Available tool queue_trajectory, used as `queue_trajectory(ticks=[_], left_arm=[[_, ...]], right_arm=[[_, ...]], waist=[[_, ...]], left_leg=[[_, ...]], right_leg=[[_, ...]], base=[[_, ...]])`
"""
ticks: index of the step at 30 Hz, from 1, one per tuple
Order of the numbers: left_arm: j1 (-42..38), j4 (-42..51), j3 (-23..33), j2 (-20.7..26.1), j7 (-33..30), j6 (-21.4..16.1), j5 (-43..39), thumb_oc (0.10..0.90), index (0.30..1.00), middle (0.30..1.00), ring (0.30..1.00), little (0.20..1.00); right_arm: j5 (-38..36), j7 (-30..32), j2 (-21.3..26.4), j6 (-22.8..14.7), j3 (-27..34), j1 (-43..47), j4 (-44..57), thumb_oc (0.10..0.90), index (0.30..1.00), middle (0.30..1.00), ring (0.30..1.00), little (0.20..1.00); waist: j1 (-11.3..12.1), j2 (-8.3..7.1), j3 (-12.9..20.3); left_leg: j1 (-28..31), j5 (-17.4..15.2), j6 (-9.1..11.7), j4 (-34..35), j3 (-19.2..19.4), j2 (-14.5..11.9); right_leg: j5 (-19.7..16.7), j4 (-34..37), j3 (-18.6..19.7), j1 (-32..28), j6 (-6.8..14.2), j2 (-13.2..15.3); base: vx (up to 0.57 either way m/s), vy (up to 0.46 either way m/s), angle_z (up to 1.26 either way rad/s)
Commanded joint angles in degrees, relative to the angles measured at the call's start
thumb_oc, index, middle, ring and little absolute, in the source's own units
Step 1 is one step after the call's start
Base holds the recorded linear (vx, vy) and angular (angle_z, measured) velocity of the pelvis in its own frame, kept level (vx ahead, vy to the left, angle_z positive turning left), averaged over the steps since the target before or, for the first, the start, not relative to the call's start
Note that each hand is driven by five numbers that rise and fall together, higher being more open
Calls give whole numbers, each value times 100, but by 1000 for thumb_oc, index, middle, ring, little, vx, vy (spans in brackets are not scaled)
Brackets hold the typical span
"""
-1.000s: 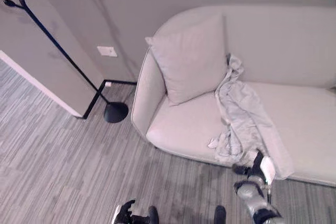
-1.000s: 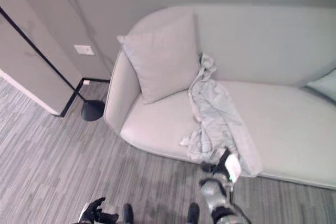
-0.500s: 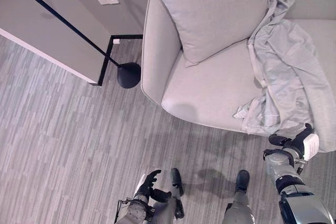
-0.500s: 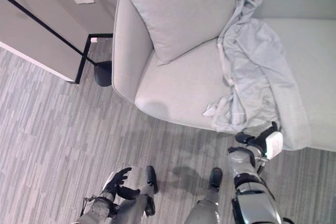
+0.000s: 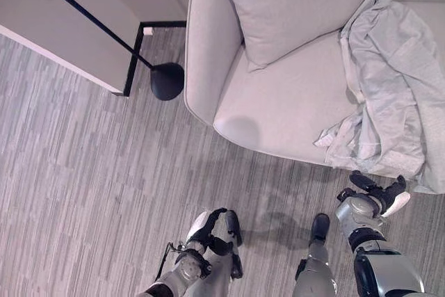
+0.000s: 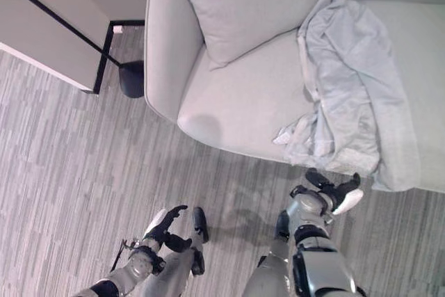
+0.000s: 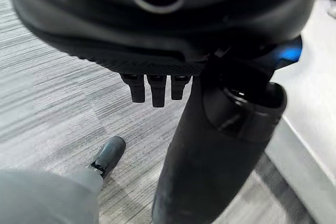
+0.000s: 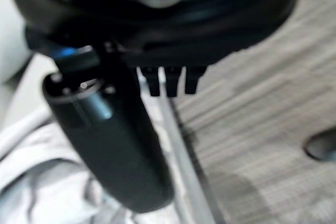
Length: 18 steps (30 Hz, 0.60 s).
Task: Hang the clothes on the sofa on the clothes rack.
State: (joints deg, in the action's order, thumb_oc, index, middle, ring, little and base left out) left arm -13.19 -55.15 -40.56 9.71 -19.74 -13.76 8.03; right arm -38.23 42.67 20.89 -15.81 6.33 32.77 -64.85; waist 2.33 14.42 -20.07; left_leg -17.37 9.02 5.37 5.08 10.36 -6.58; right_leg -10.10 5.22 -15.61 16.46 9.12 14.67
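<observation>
A pale grey garment (image 5: 389, 95) lies crumpled down the seat of the light sofa (image 5: 278, 109), and its lower edge hangs over the front. My right hand (image 5: 372, 196) hovers just below that hanging edge, open, fingers spread, holding nothing. In the right wrist view the straight fingers (image 8: 168, 80) and thumb (image 8: 105, 145) point past folds of the garment (image 8: 31, 182). My left hand (image 5: 205, 231) hangs low over the floor, relaxed and open, fingers (image 7: 157, 87) straight. The black clothes rack (image 5: 167, 80) stands left of the sofa on a round base, its pole slanting up and left.
A large pale cushion (image 5: 292, 5) leans in the sofa's left corner beside the garment. A white wall partition (image 5: 55, 39) stands behind the rack's pole. Grey striped floor (image 5: 90, 172) stretches between me, the sofa and the rack.
The camera has tipped down and come closer to the sofa front. My right hand stays by the garment's hanging edge, turned a good deal. The left hand has kept about the same height. Nothing has been taken hold of.
</observation>
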Motion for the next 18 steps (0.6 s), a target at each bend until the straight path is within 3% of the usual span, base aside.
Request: queue_trajectory(ticks=[1, 6, 10, 12, 14, 17, 18], left_arm=[[-171, 41, -346, 385, -451, -161, 479, 800, 900, 900, 900, 900], [-280, 302, -540, 607, -631, -134, 985, 800, 900, 900, 900, 900], [-345, 232, -495, 684, -759, -58, 1183, 800, 900, 900, 900, 900], [-317, 157, -386, 660, -810, -45, 1153, 800, 900, 900, 900, 900], [-238, 73, -209, 652, -917, -41, 1188, 800, 900, 900, 900, 900], [-53, 97, -28, 693, -1030, -31, 1255, 800, 900, 900, 900, 900], [-51, 98, -28, 694, -1030, -31, 1255, 800, 900, 900, 900, 900]], right_arm=[[-692, 6, 175, -645, 303, 433, -263, 800, 900, 900, 900, 900], [-1408, -346, 291, -769, 496, 527, -437, 800, 900, 900, 900, 900], [-1636, -688, 112, -617, 235, 464, -686, 800, 900, 900, 900, 900], [-1441, -810, -236, -505, -79, 268, -659, 800, 900, 900, 900, 900], [-773, -791, -757, -431, -745, -192, -128, 800, 900, 900, 900, 900], [226, -676, -1089, -310, -1461, -653, 827, 800, 900, 900, 900, 900], [228, -673, -1091, -308, -1463, -657, 832, 800, 900, 900, 900, 900]], waist=[[96, -79, 125], [152, -27, 100], [206, -55, 99], [208, -111, 101], [153, -216, 95], [116, -335, 113], [114, -335, 113]], left_leg=[[-357, -51, 469, -8, -525, -448], [-529, -54, 476, -8, -585, -403], [-582, -95, 469, -8, -591, -383], [-559, -96, 456, -8, -609, -375], [-502, -94, 448, -8, -622, -376], [-450, -81, 446, -8, -645, -398], [-450, -81, 446, -8, -646, -398]], right_leg=[[4, -268, 337, 191, 566, 888], [-32, -255, 299, 308, 588, 913], [-20, -273, 261, 348, 588, 920], [-13, -288, 251, 311, 586, 916], [6, -307, 243, 233, 579, 910], [25, -346, 211, 168, 567, 897], [25, -345, 210, 167, 567, 897]], base=[[-8, 20, 7], [-2, 22, 8], [13, 20, 7], [20, -1, 1], [5, -2, 2], [3, -3, 1], [0, 0, 0]])
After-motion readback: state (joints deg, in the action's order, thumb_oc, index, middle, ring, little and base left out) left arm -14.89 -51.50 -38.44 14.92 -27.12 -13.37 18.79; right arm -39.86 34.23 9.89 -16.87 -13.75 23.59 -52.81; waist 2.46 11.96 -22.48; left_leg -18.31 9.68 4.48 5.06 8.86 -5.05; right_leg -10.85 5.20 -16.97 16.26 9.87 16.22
